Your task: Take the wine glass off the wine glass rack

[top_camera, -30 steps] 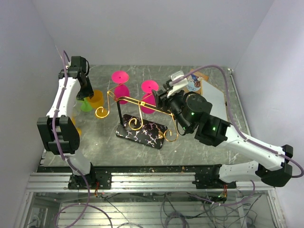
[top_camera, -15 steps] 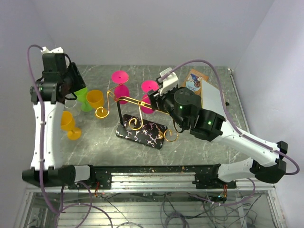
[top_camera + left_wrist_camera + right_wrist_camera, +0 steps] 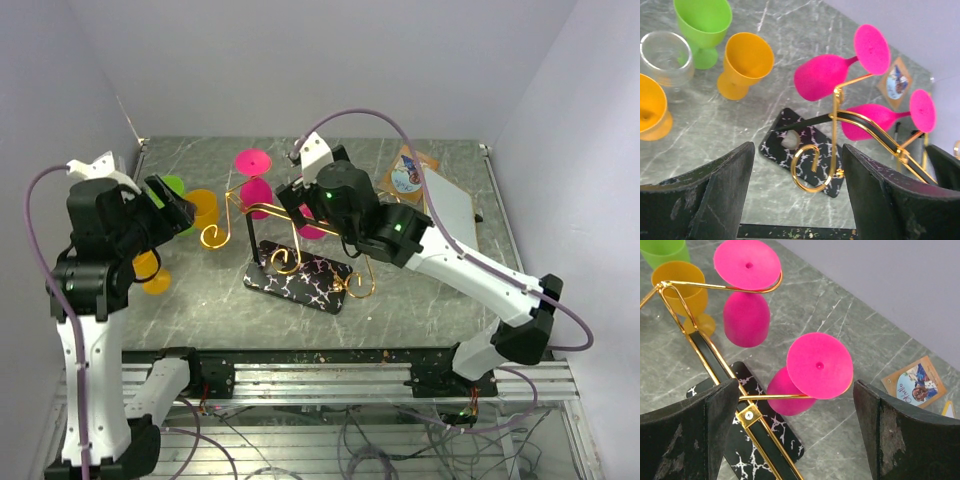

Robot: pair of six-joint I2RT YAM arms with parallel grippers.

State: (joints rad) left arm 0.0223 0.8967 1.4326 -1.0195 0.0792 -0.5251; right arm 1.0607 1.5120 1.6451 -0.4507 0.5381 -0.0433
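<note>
Right arm (image 3: 400, 230) swung left; two pink glasses (image 3: 745, 317) (image 3: 817, 365) hang, seemingly four cups (image 3: 745, 60) (image 3: 702, 22) (image 3: 667, 60) (image 3: 650, 112) stand

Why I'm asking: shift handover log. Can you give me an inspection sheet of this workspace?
Surface: grey marbled table, no spills seen.
Job's things: wine glass rack standing; two pink wine glasses hang inverted from it.
Clutter: green glass, two orange glasses, clear glass upright at left; picture card back right.
Grippers: left tool open, empty; right tool open, empty, over the rack.
Cables: purple cables along both arms; loose wiring below the table's near edge.
Surroundings: plain pale walls; white board lies at the right of the table.
</note>
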